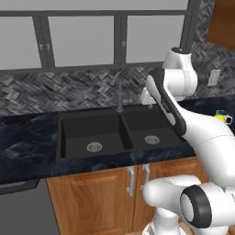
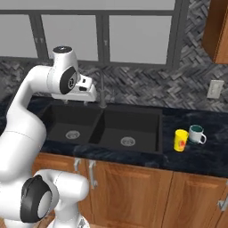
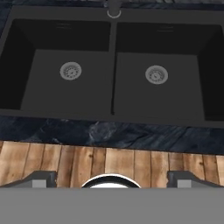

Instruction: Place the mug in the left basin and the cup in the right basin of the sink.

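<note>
White-grey mug (image 2: 196, 134) with teal rim and yellow tapered cup (image 2: 181, 140) stand together on the dark worktop (image 2: 196, 156), right of the black sink (image 2: 153, 133); our gripper (image 2: 89, 94), jaws open and empty, hangs well left, above the sink.

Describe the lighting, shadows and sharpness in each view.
Left base view: flat, even light, no glare; the sink reads matte black. Right base view: soft and slightly blurred, the cup and mug casting hardly any shadow. Hand view: basin walls darker than the floors, drains crisp, open tool low in frame.
</note>
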Controlling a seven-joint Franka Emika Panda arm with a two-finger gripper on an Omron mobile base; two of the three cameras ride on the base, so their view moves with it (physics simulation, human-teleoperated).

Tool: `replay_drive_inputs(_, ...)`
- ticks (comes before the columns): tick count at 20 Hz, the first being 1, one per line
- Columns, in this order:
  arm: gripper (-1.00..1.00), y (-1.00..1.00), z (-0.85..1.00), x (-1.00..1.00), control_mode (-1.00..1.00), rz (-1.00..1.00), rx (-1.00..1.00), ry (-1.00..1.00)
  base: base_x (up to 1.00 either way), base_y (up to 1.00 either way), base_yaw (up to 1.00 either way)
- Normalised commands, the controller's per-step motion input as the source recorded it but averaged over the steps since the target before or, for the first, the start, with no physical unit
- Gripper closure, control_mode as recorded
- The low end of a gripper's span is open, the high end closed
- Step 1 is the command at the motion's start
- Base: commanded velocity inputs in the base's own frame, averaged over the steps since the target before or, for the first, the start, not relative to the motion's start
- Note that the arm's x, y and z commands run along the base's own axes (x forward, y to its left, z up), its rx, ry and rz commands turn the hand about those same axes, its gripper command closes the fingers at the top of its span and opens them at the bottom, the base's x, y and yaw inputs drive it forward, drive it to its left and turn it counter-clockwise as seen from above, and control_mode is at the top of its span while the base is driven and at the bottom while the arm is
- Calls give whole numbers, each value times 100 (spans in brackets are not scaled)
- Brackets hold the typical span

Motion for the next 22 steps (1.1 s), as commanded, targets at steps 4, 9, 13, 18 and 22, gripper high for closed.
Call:
replay_drive_inputs(4,-100,0,0,0,100,0,0,0,-20,-48,-9)
replay_drive_inputs(9,-100,0,0,0,100,0,0,0,-15,-45,-10)
replay_drive_inputs(13,-100,0,0,0,100,0,0,0,-12,-43,-9)
replay_drive_inputs(18,-100,0,0,0,100,0,0,0,-9,-47,-6)
replay_drive_inputs(22,-100,0,0,0,100,0,0,0,-3,-43,0)
